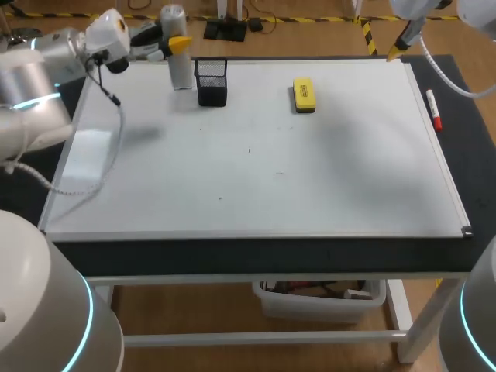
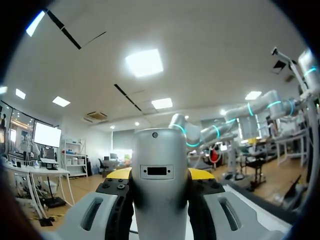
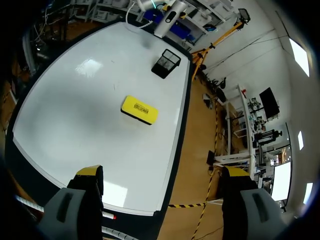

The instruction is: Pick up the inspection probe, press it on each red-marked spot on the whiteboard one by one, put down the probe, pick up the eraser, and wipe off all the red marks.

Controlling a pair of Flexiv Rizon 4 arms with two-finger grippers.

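A silver cylindrical inspection probe [image 1: 180,68] is held upright by the left gripper [image 1: 178,45]. The yellow-tipped fingers are pressed against it from two sides. The probe stands just beside a black wire-mesh pen holder [image 1: 211,82], on the holder's left. Whether its lower end touches the board cannot be told. In the left wrist view a small dark rectangular window and a round dot are seen on the probe's face [image 2: 157,170]. No letters can be made out there.

A yellow block eraser [image 1: 304,94] lies flat to the right of the holder, well apart from it. A patch of dark print is carried on its yellow top [image 3: 139,109], but it is too small to be read.

The right gripper [image 3: 162,172] is held high, far to the right of the holder and beyond the eraser. Its fingers are spread wide and nothing is held between them.

The holder and the eraser are borne by a large white whiteboard [image 1: 256,178] with a pale metal frame, laid flat on a black tabletop [image 1: 263,254]. Only a few tiny dark specks [image 1: 249,150] are shown on the board, nearer the robot than the holder. A patch of glare lies on the board to the holder's left. A white marker with a red cap [image 1: 434,109] lies on the black tabletop off the board's right edge, farther from the holder than the eraser.
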